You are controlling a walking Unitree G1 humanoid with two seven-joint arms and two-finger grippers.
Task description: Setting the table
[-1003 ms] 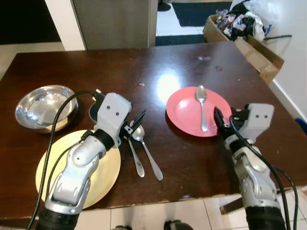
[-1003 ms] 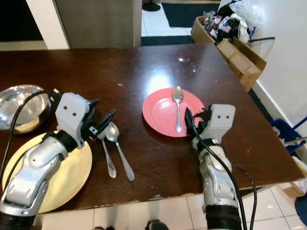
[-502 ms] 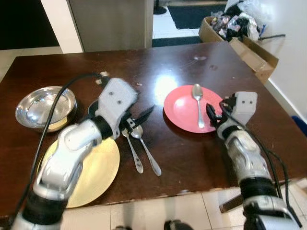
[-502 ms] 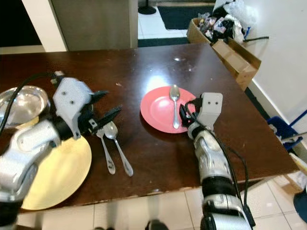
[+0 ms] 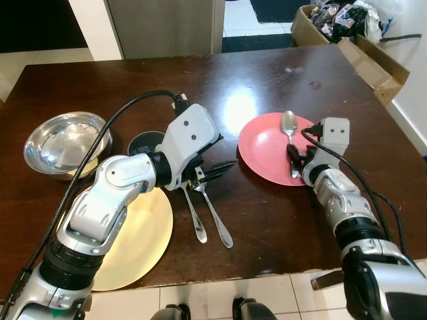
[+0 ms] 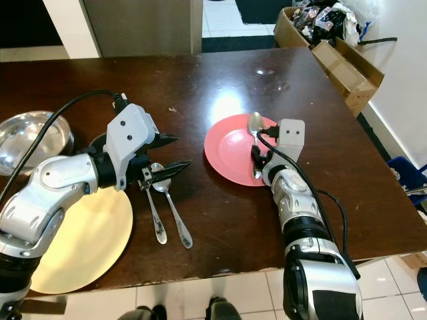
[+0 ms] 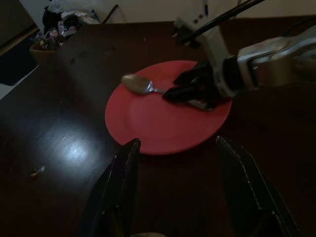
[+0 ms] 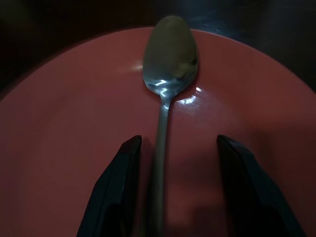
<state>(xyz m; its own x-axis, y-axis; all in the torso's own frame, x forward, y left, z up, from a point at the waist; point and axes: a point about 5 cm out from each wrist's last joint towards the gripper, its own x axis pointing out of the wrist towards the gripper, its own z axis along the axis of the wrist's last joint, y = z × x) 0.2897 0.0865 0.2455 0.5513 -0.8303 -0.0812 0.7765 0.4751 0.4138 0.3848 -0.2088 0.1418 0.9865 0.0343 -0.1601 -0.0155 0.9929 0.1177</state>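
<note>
Probably home dining area: wooden table [image 5: 267, 220], plates, tiled floor [image 5: 253, 13].

Silver arms [image 5: 113, 200], blk fingers [image 5: 217, 171], blk cables [image 5: 143, 103].

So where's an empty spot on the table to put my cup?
The far side of the table, beyond the steel bowl and red plate, is bare. The near right corner, past the right gripper, is too. It's crowded around the two spoons, left gripper and yellow plate.
</note>
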